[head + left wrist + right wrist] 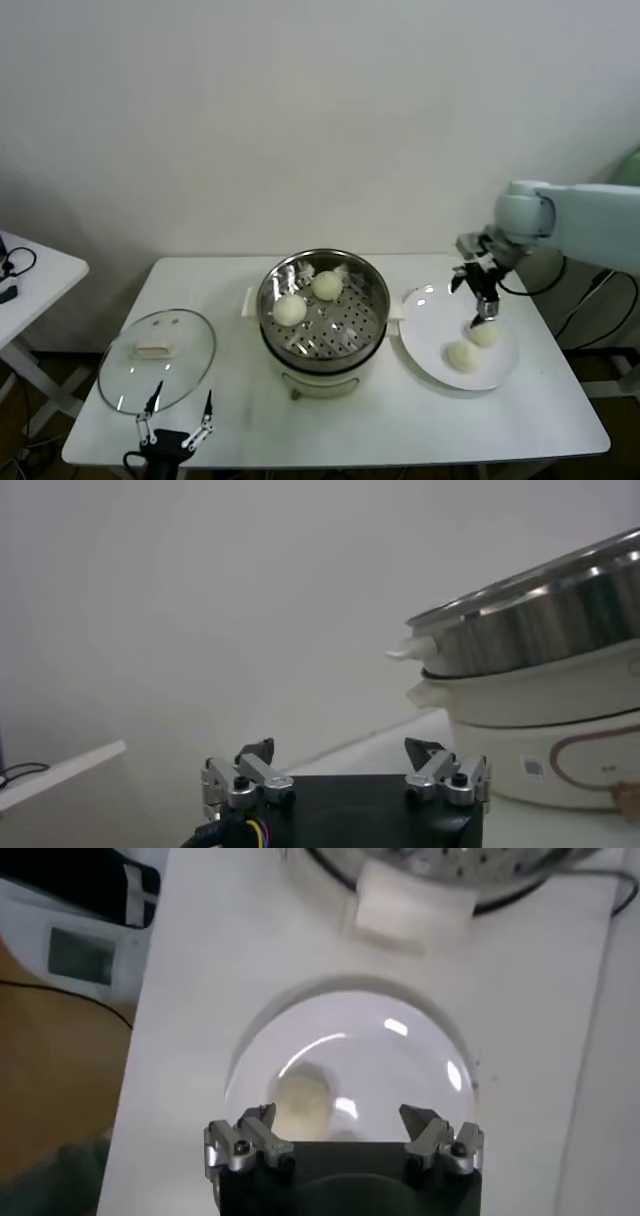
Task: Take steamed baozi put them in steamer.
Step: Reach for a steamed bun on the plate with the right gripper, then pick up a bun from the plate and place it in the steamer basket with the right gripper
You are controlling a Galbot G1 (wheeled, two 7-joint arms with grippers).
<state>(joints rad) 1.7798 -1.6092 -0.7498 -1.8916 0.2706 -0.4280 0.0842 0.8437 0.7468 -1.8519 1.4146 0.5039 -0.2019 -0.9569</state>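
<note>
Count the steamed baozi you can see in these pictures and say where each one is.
4. Two sit on the perforated tray inside the steamer: one toward the robot's left, one farther back. Two lie on the white plate: one nearer, one behind it. None appear hidden.

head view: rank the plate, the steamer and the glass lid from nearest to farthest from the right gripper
From the open right gripper:
1. Plate, directly beneath it, on the table's right.
2. Steamer, in the middle.
3. Glass lid, far left, near the left gripper.

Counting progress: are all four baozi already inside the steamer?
No: only two baozi sit in the steamer; two more lie on the white plate.
</note>
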